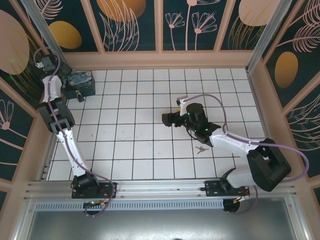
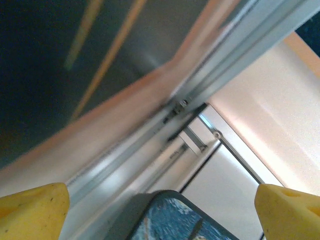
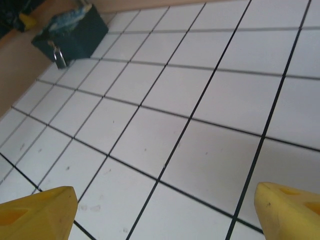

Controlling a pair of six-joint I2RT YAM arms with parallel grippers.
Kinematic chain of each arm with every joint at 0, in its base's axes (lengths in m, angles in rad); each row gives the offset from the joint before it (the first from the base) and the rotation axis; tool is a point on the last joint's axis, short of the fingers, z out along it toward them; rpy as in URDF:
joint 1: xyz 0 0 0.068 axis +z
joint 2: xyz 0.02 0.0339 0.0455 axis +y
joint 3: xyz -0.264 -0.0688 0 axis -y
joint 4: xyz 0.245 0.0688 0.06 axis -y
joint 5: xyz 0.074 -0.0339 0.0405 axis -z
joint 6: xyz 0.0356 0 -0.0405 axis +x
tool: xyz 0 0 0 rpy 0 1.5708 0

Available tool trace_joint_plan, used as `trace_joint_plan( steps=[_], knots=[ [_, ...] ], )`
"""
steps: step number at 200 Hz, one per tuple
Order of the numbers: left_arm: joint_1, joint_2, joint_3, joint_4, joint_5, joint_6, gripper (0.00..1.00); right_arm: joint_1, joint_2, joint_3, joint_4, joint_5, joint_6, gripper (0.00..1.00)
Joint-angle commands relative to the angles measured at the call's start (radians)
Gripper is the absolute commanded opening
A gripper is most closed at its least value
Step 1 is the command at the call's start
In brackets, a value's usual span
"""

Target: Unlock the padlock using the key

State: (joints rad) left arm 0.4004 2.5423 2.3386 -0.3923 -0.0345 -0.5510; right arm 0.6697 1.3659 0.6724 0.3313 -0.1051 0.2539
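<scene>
- Padlock [image 1: 79, 94] sits in the upper left of the top view, against the front face of the blue swirl-painted box [image 1: 80, 82]. It has a dark body and a thin silvery shackle.
- In the right wrist view the padlock [image 3: 59, 56] shows small in the upper left of the frame, hanging at the near side of the box [image 3: 72, 30].
- The key [image 1: 201, 149] lies flat on the white-tiled worktop [image 1: 135, 150], lower right of centre in the top view. It is just beside the right arm and well apart from the padlock.
- The right end effector [image 1: 166, 119] is near the centre of the top view, between the key and the box and touching neither.
- In its wrist view the right end effector [image 3: 160, 212] is released. Its yellow fingertips [image 3: 37, 212] sit spread in the two lower corners, with bare tile between them.
- The left end effector [image 2: 160, 215] is also released and grasps nothing, its yellow fingertips [image 2: 30, 210] far apart at the lower corners.
- Between those fingertips, at the bottom edge, shows a corner of the box [image 2: 175, 220]. A blurred metal frame rail [image 2: 200, 85] runs diagonally behind it.
</scene>
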Motion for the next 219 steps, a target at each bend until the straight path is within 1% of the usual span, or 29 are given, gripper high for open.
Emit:
trace_joint_plan(
  steps=[1, 23, 40, 49, 56, 72, 98, 129, 144, 156, 176, 192, 207, 219],
  knots=[
    [0.017, 0.059, 0.040, 0.019, 0.160, -0.042, 0.95, 0.027, 0.035, 0.044, -0.019, -0.023, 0.015, 0.91],
    [0.017, 0.106, 0.095, 0.011, 0.245, -0.063, 0.93, 0.050, 0.045, 0.063, -0.037, -0.028, 0.015, 0.91],
    [0.017, 0.118, 0.076, 0.024, 0.300, -0.092, 0.92, 0.061, 0.036, 0.070, -0.043, -0.024, 0.023, 0.91],
    [0.017, 0.119, 0.058, 0.039, 0.344, -0.099, 0.92, 0.064, 0.030, 0.074, -0.048, -0.023, 0.024, 0.91],
    [0.016, 0.120, 0.045, 0.045, 0.375, -0.102, 0.91, 0.065, 0.023, 0.075, -0.054, -0.020, 0.024, 0.91],
    [0.002, 0.105, 0.007, 0.041, 0.415, -0.066, 0.87, 0.068, 0.002, 0.078, -0.067, -0.003, 0.022, 0.91],
    [-0.053, 0.011, -0.127, 0.075, 0.442, 0.014, 0.86, 0.068, -0.029, 0.079, -0.071, 0.000, 0.018, 0.91],
    [-0.135, -0.035, -0.190, 0.000, 0.464, 0.128, 0.83, 0.069, -0.078, 0.074, -0.089, 0.002, 0.018, 0.91],
    [-0.180, -0.075, -0.267, 0.003, 0.472, 0.168, 0.83, 0.069, -0.112, 0.065, -0.106, 0.017, 0.012, 0.92],
    [-0.217, -0.121, -0.357, 0.031, 0.470, 0.161, 0.82, 0.068, -0.138, 0.056, -0.123, 0.037, 0.006, 0.92],
    [-0.279, -0.239, -0.581, 0.162, 0.469, 0.080, 0.82, 0.063, -0.169, 0.047, -0.156, 0.078, 0.014, 0.93],
    [-0.334, -0.338, -0.732, 0.244, 0.443, 0.016, 0.83, 0.049, -0.179, 0.040, -0.177, 0.094, 0.038, 0.93],
    [-0.397, -0.424, -0.859, 0.316, 0.434, -0.056, 0.86, 0.021, -0.166, 0.030, -0.184, 0.082, 0.076, 0.93],
    [-0.457, -0.478, -0.929, 0.328, 0.410, -0.094, 0.90, -0.003, -0.136, 0.036, -0.196, 0.068, 0.111, 0.93]
  ],
)
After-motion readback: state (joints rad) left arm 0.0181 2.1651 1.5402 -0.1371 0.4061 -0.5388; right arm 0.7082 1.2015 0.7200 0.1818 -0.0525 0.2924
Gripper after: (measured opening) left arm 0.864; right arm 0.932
